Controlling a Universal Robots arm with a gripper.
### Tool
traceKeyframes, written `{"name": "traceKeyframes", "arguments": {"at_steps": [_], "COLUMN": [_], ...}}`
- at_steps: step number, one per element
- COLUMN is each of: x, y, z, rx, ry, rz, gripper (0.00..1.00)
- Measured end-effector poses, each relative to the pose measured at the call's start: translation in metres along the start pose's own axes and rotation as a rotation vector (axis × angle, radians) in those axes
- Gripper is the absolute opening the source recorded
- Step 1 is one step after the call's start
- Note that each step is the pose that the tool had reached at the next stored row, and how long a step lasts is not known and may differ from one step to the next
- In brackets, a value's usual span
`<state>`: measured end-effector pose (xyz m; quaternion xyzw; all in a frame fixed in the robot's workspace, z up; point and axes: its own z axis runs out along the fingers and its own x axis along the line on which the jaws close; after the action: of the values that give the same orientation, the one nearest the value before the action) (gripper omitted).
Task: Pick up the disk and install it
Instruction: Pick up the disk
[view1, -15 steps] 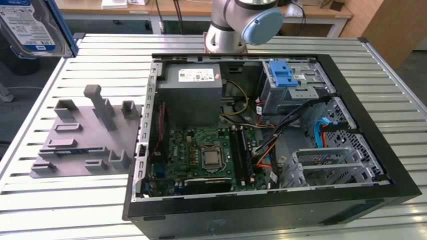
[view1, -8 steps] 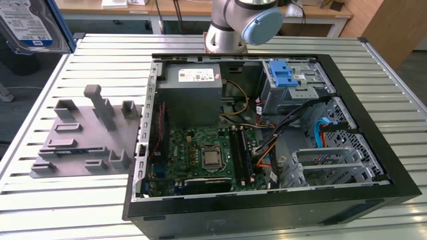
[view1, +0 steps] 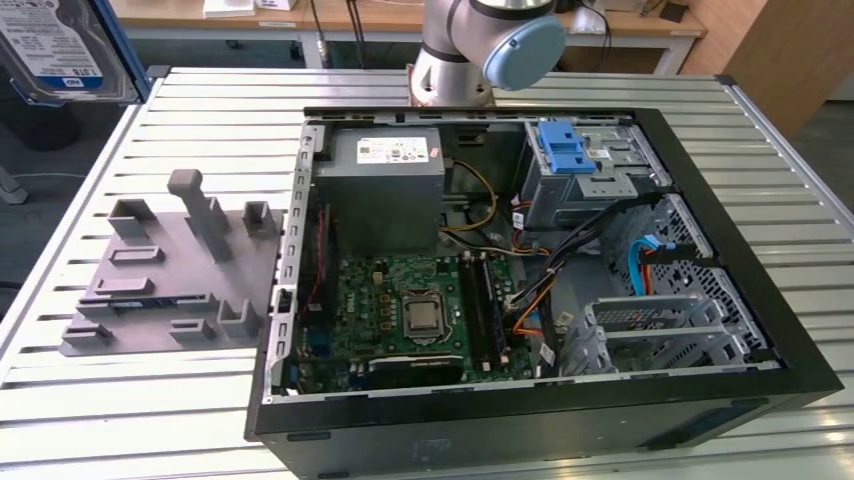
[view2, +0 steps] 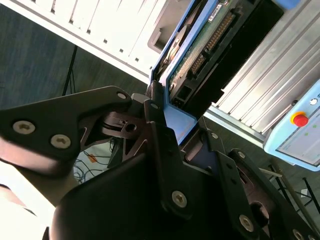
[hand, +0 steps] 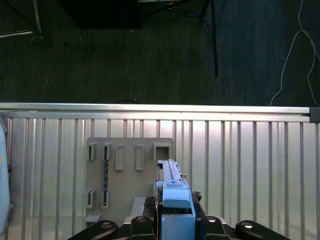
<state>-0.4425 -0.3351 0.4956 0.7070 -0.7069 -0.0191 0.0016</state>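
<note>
While the disk (view1: 60, 45) hangs high in the upper left of the exterior view, well apart from the open computer case (view1: 747, 380), the gripper (view2: 177, 125) is clamped on it. In the second wrist view the black fingers (view2: 160, 145) pinch one end, with the blue rail and the green circuit board running away from them. That end grip looks deliberate: it leaves most of the drive's length free. In the first wrist view the disk (hand: 172, 182) is seen edge-on, above the grey slotted holder (hand: 130, 170) on the slatted table (hand: 250, 165), clear of every slot. So the pick-up looks done and the install not. Inside the case, the drive bay with its blue latch (view1: 567, 155) sits at upper right, beside the grey power-supply box (view1: 380, 190).
</note>
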Motion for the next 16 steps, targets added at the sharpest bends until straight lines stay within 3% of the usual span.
{"name": "traceKeyframes", "arguments": {"at_steps": [7, 16], "x": [0.0016, 0.0047], "y": [-0.0077, -0.013], "z": [-0.0003, -0.0005], "rx": [-0.0001, -0.0001], "ry": [0.0, 0.0], "rz": [0.0, 0.0], "gripper": [0.36, 0.36]}}
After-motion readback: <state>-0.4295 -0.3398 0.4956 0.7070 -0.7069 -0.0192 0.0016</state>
